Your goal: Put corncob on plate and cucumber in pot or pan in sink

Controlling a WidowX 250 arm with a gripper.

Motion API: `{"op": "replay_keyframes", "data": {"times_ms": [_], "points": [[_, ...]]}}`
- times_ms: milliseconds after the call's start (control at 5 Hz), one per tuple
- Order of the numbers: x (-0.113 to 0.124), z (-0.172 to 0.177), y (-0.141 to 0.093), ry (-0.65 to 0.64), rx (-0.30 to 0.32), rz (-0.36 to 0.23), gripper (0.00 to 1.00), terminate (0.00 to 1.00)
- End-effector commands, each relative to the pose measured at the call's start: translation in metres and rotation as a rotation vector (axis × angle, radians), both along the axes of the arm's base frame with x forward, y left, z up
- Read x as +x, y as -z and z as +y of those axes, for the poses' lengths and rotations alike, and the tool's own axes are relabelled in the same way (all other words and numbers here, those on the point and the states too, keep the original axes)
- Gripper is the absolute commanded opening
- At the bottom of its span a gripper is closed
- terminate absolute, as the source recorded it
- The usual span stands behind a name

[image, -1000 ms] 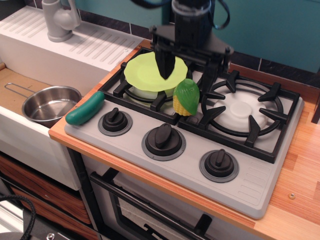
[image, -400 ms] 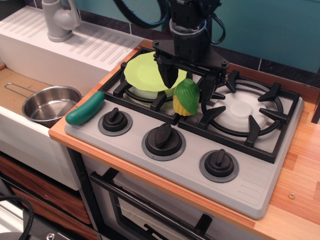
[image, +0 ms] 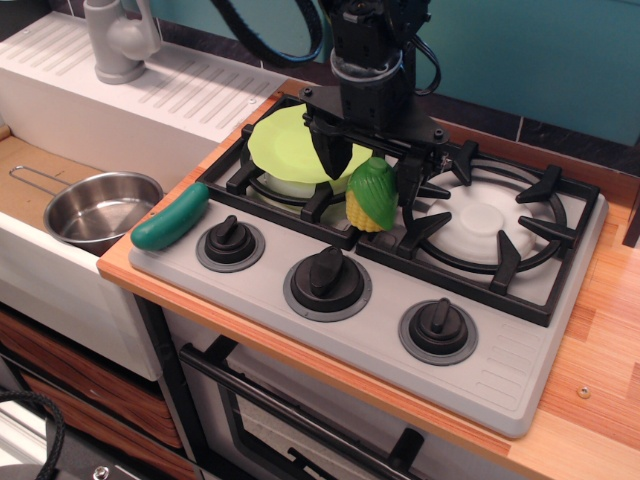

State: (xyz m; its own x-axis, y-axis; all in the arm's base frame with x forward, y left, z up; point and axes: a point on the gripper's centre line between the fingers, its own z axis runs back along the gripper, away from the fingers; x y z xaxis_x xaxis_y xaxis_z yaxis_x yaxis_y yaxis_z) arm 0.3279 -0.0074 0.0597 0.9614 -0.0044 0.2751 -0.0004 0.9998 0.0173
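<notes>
The corncob (image: 371,196) lies on the stove grate between the two burners, yellow end toward me, just right of the lime-green plate (image: 285,143) that rests on the left burner. My gripper (image: 370,178) hangs open over the corncob, one finger on each side of it, the left finger (image: 331,152) overlapping the plate's edge. The dark green cucumber (image: 170,217) lies at the stove's front left corner. The steel pan (image: 100,207) sits in the sink (image: 45,275) at the left, nothing in it.
A grey tap (image: 118,38) and a ribbed white draining board (image: 195,88) stand behind the sink. Three black knobs (image: 327,273) line the stove front. The right burner (image: 488,224) is bare, and wooden counter (image: 600,330) runs to the right.
The gripper has come down and slightly nearer, so its open fingers now flank the corncob more closely. Corncob, cucumber, plate and pan have not moved.
</notes>
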Motion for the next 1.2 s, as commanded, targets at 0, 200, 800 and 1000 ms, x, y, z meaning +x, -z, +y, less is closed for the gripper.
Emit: {"op": "replay_keyframes", "data": {"times_ms": [0,200,800,1000], "points": [[0.003,-0.003,-0.013,-0.024,-0.007,-0.006,0.0,0.0],[0.0,-0.006,-0.02,-0.028,-0.017,0.016,0.0,0.0],[-0.011,-0.004,-0.069,-0.036,-0.008,0.101,0.0,0.0],[-0.012,0.005,-0.073,-0.008,0.013,0.078,0.0,0.0]]}}
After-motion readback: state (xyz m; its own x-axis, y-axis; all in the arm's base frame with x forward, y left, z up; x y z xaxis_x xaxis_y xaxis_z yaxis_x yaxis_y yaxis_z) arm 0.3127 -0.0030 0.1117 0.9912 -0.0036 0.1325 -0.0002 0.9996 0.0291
